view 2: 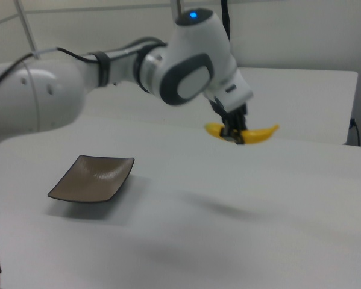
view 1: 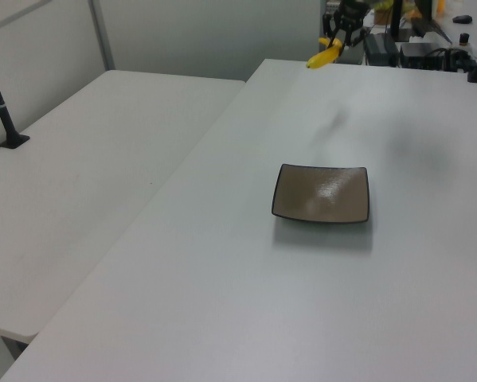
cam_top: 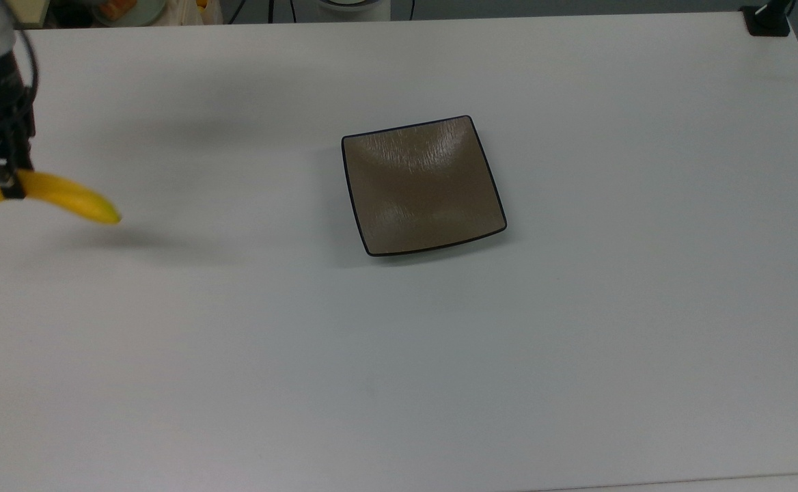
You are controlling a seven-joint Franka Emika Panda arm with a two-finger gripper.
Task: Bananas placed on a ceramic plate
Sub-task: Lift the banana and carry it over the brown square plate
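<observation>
A curved yellow banana hangs in the air at the top view's far left, well above the white table. My gripper is shut on its middle, and the fruit lies roughly level. In the right view the banana sticks out on both sides of the gripper. In the left view the banana floats high at the table's far end, below the gripper. The square taupe-brown plate with a dark rim lies bare near the table's middle, far to the right of the banana in the top view; the plate and plate show likewise.
A black post base stands at the top view's upper right corner. A second white table with a black stand lies to the left view's left. Clutter and cables sit beyond the far table edge.
</observation>
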